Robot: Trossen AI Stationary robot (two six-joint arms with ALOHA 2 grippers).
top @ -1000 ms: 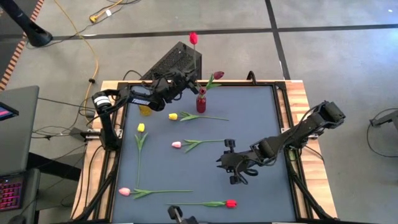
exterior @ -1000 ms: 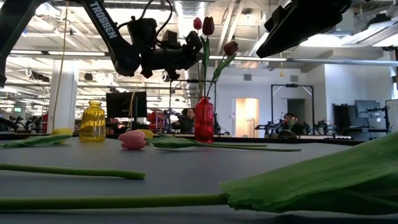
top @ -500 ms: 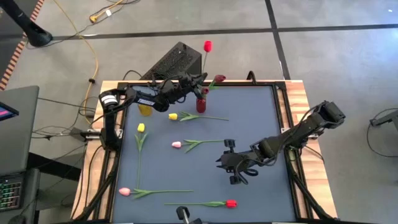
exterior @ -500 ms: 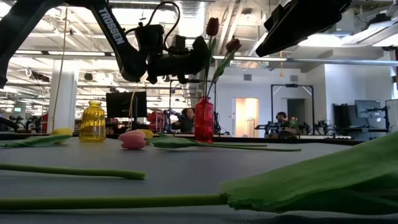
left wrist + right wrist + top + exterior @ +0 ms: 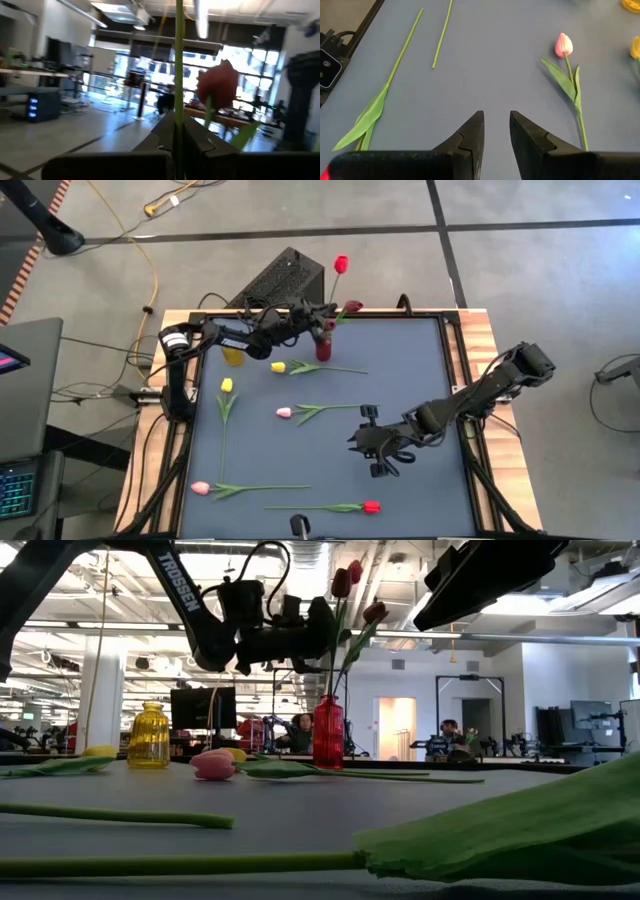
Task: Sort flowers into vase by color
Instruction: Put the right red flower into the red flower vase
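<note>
Red tulip (image 5: 341, 264) stands upright over the red vase (image 5: 323, 346) at the table's (image 5: 400, 380) far edge, its stem clamped in the left gripper (image 5: 322, 311); a maroon tulip (image 5: 351, 306) already sits in that vase. I judge this the insertion step: I cannot tell whether the stem end is inside the neck. Next I must lower straight, then release. Right gripper (image 5: 495, 131) hovers empty, fingers slightly apart, over the mat near a pink tulip (image 5: 564, 45). Yellow vase (image 5: 148, 736) has nothing in it; yellow, pink and red tulips lie unsorted.
</note>
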